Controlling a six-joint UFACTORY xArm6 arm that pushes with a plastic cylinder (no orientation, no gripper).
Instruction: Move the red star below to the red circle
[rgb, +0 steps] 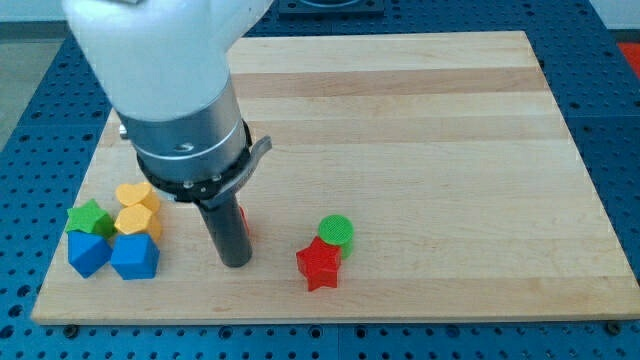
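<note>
The red star (319, 264) lies near the view's bottom, centre, touching the green circle (336, 231) just above and to its right. The red circle (242, 217) is almost wholly hidden behind my rod; only a thin red sliver shows at the rod's right edge. My tip (235, 262) rests on the board just below that sliver, to the left of the red star and clear of it.
At the view's bottom left stands a cluster: a green star (90, 217), two yellow blocks (137, 196) (136, 220), and two blue blocks (88, 253) (135, 256). The arm's wide body covers the board's upper left.
</note>
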